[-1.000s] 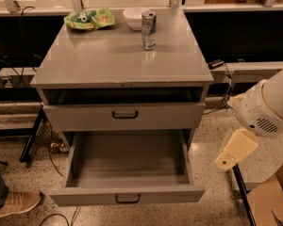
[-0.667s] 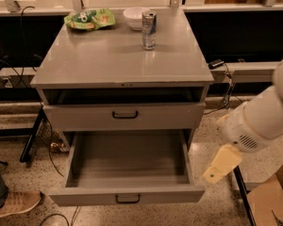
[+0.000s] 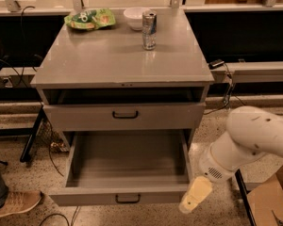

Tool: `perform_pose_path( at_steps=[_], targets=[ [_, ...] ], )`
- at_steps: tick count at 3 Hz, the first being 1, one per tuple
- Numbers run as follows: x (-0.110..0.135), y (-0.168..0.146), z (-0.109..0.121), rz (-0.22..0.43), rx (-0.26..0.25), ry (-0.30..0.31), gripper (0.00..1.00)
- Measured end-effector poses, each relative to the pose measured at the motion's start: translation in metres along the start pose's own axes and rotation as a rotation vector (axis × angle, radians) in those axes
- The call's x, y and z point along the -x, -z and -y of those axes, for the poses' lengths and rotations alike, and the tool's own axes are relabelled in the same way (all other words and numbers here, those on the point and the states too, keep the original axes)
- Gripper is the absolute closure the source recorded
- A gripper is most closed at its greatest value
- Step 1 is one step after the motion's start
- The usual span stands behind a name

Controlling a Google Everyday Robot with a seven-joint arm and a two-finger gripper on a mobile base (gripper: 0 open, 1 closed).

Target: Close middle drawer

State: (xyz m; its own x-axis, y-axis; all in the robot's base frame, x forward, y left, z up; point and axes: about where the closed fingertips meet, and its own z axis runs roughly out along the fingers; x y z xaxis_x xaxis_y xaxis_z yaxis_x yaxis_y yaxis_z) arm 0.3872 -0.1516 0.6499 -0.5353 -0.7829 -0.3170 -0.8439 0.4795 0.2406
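One middle drawer (image 3: 85,197), long axis crosswise, juts camera-ward; gripper (image 3: 195,197), grip unclear, at its right corner.

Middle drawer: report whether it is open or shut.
Open. The middle drawer is pulled well out of the cabinet, its floor in full view. The gripper hangs beside its front corner, at the picture's right.

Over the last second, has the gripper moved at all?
Yes. The gripper has dropped down and to the left, from beside the right side of the cabinet to the front right corner of the open middle drawer.
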Motion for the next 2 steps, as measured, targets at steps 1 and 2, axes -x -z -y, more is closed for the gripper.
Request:
perform_pose_path(
  at_steps=[1, 2],
  targets=[
    [-0.013, -0.049, -0.001, -0.037, 0.05, -0.046, 0.19],
    [-0.02, -0.086, -0.003, -0.054, 0.085, -0.072, 0.43]
  ],
)
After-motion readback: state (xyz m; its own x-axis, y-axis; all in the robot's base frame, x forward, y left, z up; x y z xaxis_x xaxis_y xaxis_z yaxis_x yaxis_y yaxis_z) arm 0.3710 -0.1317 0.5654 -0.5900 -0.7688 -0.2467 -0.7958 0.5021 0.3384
